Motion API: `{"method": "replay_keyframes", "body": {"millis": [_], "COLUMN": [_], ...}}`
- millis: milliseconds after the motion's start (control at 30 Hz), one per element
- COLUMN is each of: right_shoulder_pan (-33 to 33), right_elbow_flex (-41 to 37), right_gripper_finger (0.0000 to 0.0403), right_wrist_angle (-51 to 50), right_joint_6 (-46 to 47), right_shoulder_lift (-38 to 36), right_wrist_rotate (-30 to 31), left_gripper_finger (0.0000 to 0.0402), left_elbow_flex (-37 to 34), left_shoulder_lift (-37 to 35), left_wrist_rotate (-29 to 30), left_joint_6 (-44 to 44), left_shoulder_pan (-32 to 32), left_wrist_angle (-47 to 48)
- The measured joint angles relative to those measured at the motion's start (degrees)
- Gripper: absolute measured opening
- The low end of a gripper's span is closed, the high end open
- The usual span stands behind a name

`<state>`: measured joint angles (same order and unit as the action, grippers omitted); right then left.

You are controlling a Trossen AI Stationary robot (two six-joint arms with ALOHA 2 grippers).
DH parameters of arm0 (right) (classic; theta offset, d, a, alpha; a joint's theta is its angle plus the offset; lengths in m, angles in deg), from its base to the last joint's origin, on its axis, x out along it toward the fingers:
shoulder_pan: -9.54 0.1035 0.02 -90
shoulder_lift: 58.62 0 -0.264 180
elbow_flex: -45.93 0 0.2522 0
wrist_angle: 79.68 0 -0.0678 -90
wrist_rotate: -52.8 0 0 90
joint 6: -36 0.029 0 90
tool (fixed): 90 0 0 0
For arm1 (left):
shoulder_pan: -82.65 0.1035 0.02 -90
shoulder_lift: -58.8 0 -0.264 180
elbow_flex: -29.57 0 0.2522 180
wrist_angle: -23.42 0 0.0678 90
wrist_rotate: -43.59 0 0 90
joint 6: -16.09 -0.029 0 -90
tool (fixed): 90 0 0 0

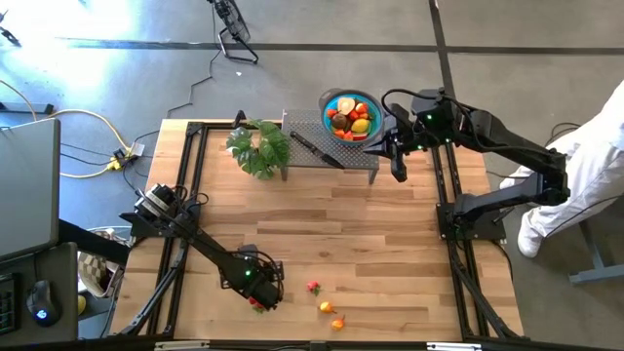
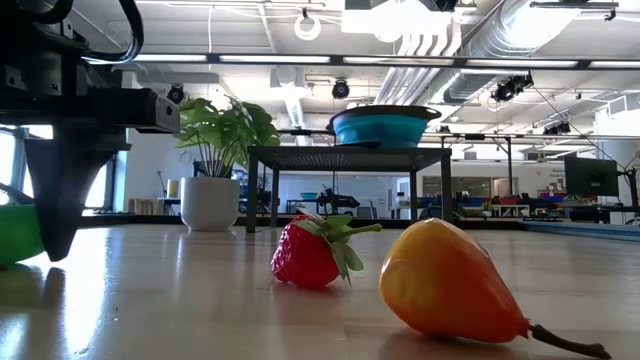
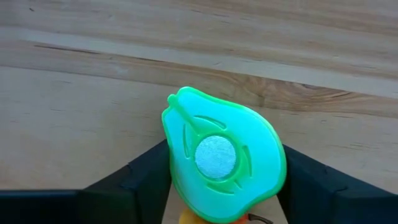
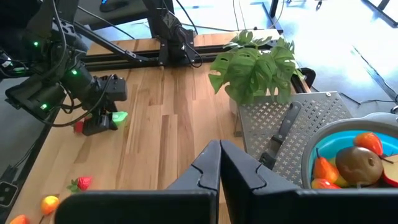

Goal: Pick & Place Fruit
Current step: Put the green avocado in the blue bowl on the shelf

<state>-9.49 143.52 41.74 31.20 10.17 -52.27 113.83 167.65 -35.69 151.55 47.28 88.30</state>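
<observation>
Wood: a pale plank table (image 1: 390,244) fills the overhead frame, black rails down both sides.
Foreground fruit: in the low view an orange-yellow pear (image 2: 450,283) lies at lower right, a red strawberry (image 2: 310,254) just left of it and farther back.
Same fruit from above: strawberry (image 1: 314,288), pear (image 1: 327,307) and another small orange piece (image 1: 337,324) sit in a loose line at lower centre of the table.
Left gripper: low over the table at lower left-centre of the overhead frame (image 1: 261,295); its dark fingers (image 3: 134,180) stand partly apart on either side of a green pear half (image 3: 221,163), cut face and white centre disc toward the wrist camera. Whether they press it cannot be told.
Middle distance: a leafy potted plant (image 1: 259,148) at upper centre-left.
Far end: a perforated metal stand (image 1: 331,151) carries a black-handled knife (image 1: 314,149) and a blue bowl (image 1: 349,114) heaped with fruit.
Right gripper: fingers pressed together, empty, hanging beside the stand's right edge (image 1: 399,173).
</observation>
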Motion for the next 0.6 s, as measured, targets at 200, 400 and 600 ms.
{"method": "replay_keyframes", "body": {"millis": [200,400,600], "right_shoulder_pan": [0.00,0.00,0.00], "right_elbow_flex": [0.00,0.00,0.00], "right_gripper_finger": [0.0002,0.0002,0.0002], "right_wrist_angle": [0.00,0.00,-0.02], "right_joint_6": [0.02,0.28,0.44], "right_shoulder_lift": [0.00,0.00,0.00], "right_wrist_rotate": [-0.02,-0.02,-0.01], "left_gripper_finger": [0.0230,0.0234,0.0234], "left_elbow_flex": [0.00,0.00,0.00], "left_shoulder_lift": [0.01,0.04,0.05], "left_wrist_rotate": [0.21,0.35,0.42], "left_joint_6": [0.00,-0.04,-0.04], "left_shoulder_pan": [0.00,0.00,0.02], "left_wrist_angle": [0.00,0.02,0.08]}}
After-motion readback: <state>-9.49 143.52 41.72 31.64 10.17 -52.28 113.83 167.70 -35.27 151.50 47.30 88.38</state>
